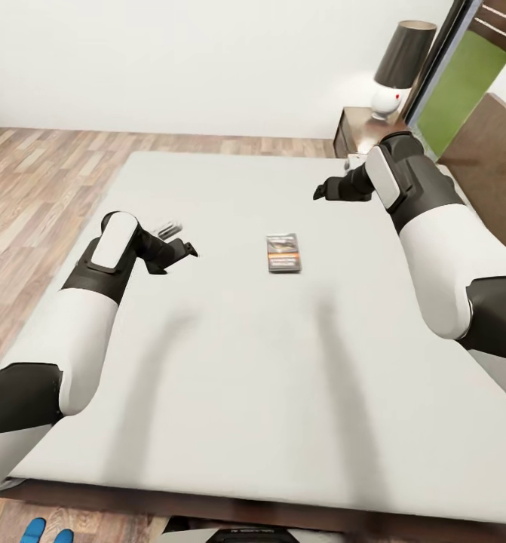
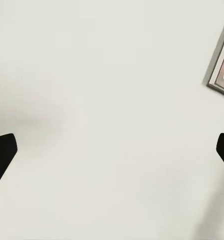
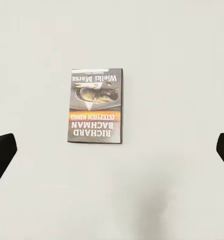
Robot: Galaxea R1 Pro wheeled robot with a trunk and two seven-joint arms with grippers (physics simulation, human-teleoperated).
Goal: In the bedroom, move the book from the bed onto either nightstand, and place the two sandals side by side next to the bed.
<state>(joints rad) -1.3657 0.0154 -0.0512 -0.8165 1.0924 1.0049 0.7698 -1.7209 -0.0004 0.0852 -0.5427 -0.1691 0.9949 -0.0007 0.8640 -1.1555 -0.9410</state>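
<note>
Only the book left to move, by the look of it: the book [image 1: 283, 252] lies flat in the middle of the bed [image 1: 230, 392], untouched, and the nightstand [image 1: 356, 130] waits beyond the far corner beside the lamp [image 1: 398, 66]. Right pincer [image 1: 320, 191] hangs above the mattress with its tips spread wide, nothing between them; left pincer [image 1: 189, 250] likewise spread and empty, off to the book's side. Sandals [image 1: 44, 531]? Just blue tips cut off at the bottom edge; they sit side by side next to the bed.
</note>
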